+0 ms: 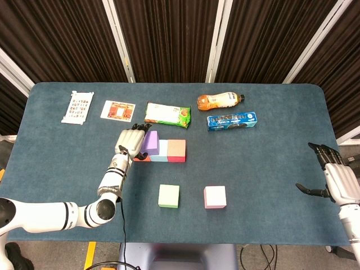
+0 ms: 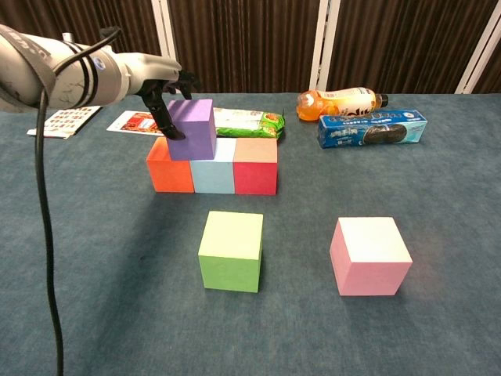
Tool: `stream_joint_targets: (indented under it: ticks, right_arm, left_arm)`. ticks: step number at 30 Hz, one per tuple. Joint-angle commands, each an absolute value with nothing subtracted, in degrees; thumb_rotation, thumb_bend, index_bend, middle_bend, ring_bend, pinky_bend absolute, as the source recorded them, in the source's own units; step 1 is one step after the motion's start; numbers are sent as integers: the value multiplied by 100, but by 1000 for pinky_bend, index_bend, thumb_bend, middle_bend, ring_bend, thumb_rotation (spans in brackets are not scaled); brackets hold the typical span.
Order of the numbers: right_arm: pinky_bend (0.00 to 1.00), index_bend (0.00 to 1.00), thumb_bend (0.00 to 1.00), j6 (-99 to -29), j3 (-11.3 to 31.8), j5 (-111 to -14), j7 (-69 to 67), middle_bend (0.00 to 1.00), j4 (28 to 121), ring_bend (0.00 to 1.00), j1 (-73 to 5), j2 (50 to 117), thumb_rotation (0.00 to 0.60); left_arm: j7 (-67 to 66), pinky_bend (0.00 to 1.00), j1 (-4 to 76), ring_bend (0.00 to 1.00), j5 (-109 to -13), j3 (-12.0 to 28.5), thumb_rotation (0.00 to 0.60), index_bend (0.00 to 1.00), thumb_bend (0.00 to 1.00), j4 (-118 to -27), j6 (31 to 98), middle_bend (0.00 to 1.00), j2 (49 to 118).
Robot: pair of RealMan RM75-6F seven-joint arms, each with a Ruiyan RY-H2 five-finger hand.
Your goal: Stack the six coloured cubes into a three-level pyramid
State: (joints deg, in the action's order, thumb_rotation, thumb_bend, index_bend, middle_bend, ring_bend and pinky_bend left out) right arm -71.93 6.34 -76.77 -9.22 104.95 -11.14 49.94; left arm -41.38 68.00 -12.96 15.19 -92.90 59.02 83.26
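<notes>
The table (image 2: 438, 337) wears a matt blue-green cloth with a short felt-like nap. The purple cube (image 2: 192, 127), the green cube (image 2: 231, 251) and the pink cube (image 2: 369, 255) look smooth and matt — no shine on any face. At about one o'clock the orange bottle (image 2: 341, 102) is clear glossy plastic, and the blue packet (image 2: 371, 129) beside it is shiny wrapper. The left hand (image 1: 131, 142) has a pale satin plastic shell — its fingers (image 2: 166, 119) are dark and matt.
</notes>
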Motion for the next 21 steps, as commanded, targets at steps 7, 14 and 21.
stream_joint_targets:
  ticks: [7, 14, 21]
  right_arm:
    - [165, 0, 262, -7211, 634, -7681, -903, 184, 10520, 60, -1105, 4996, 600]
    - [165, 0, 263, -7253, 634, -7680, -884, 184, 10556, 60, -1078, 4980, 600]
    - [165, 0, 263, -7262, 636, -7670, -889, 184, 10548, 60, -1069, 4989, 600]
  left_arm:
    - [-4060, 209, 6745, 0, -1402, 1492, 600, 0, 310, -9286, 5830, 0, 8281]
    - [-4029, 208, 6721, 0, -1546, 1443, 600, 0, 310, -9134, 5860, 0, 8360]
    - [-4000, 208, 6700, 55, -1688, 1451, 600, 79, 309, -9084, 5887, 114, 8398]
